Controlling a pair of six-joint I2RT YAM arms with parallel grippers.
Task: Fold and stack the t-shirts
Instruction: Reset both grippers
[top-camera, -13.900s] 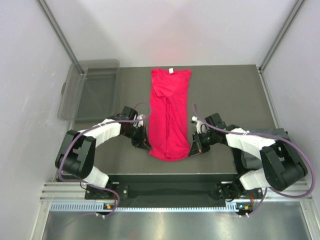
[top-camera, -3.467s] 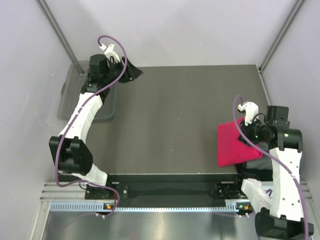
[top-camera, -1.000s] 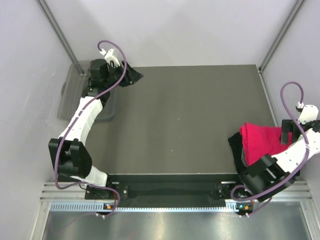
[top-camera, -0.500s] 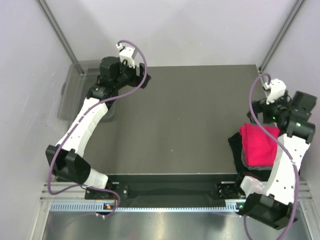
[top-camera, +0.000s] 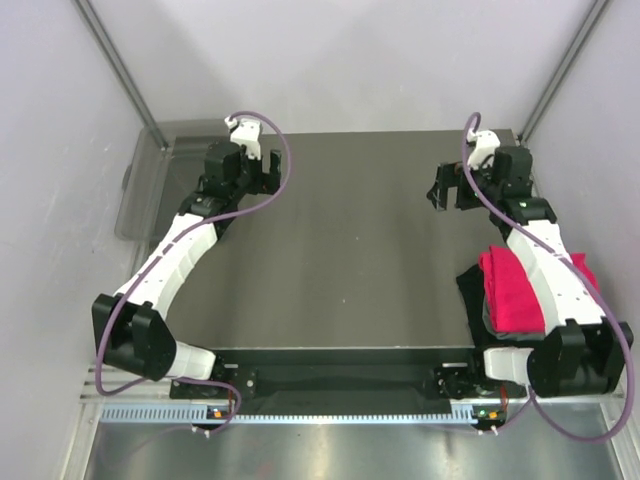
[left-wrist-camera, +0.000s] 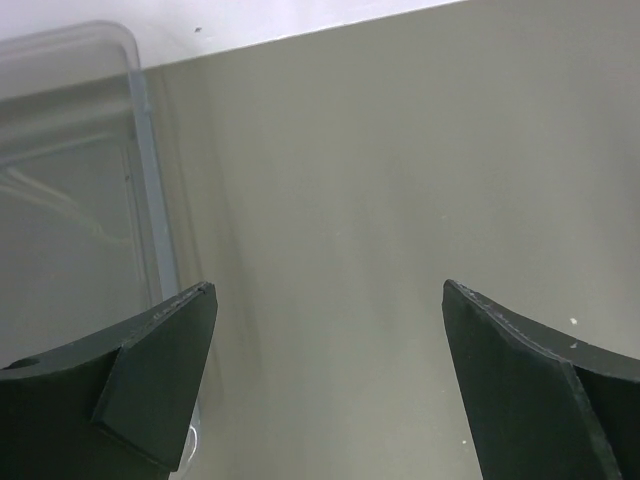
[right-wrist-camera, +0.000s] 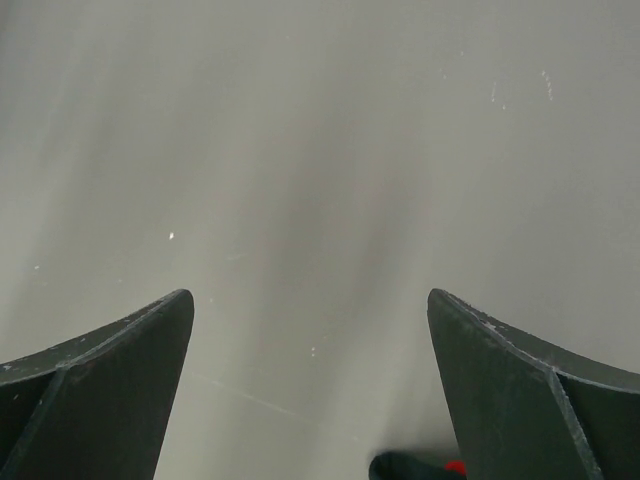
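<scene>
A folded red t-shirt (top-camera: 512, 290) lies on top of dark folded t-shirts (top-camera: 468, 288) at the table's near right edge. My right gripper (top-camera: 450, 189) hovers open over bare table at the far right, well away from the stack. In the right wrist view the gripper (right-wrist-camera: 310, 295) is empty, and a dark and red corner of the t-shirts (right-wrist-camera: 415, 466) peeks in at the bottom edge. My left gripper (top-camera: 262, 179) is open over the table's far left, beside the bin. It is empty in the left wrist view (left-wrist-camera: 328, 288).
A clear plastic bin (top-camera: 170, 185) stands off the table's far left corner; its wall (left-wrist-camera: 150, 200) runs just left of the left fingers. The dark table (top-camera: 340, 260) is walled by grey panels on both sides.
The right arm swung away from the stack toward the table's far right, leaving the red t-shirt on the pile. The left arm shifted slightly nearer; its jaws opened wider.
</scene>
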